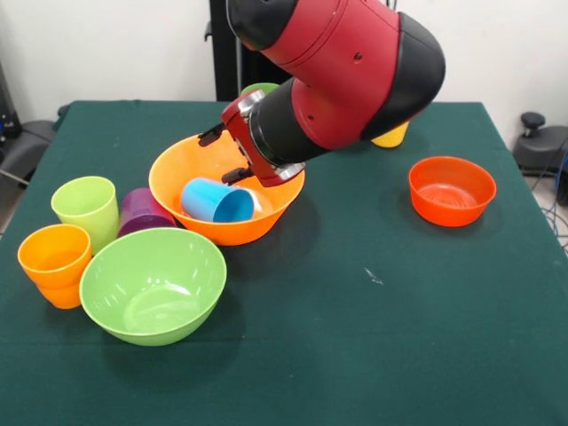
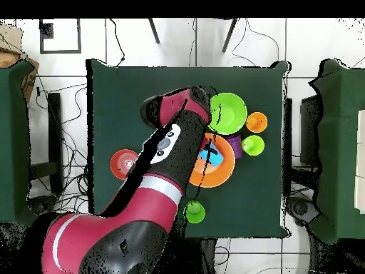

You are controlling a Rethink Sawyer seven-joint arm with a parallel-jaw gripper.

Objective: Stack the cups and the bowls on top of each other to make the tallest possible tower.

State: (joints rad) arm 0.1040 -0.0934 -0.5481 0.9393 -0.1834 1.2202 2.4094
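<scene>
My gripper (image 1: 232, 155) hangs over the large orange bowl (image 1: 191, 169), just above the blue cup (image 1: 217, 201) lying tipped on its side inside it. My jaws are in plain view in front of my wrist; they're wide apart, with nothing between them.

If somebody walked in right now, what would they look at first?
Probably the big red and black robot arm leaning down over the large glossy orange plastic bowl in the middle of the green table. A small blue plastic cup lies on its side inside that bowl. In the front view, a big lime-green plastic bowl sits empty at the near left, beside an orange cup.
</scene>
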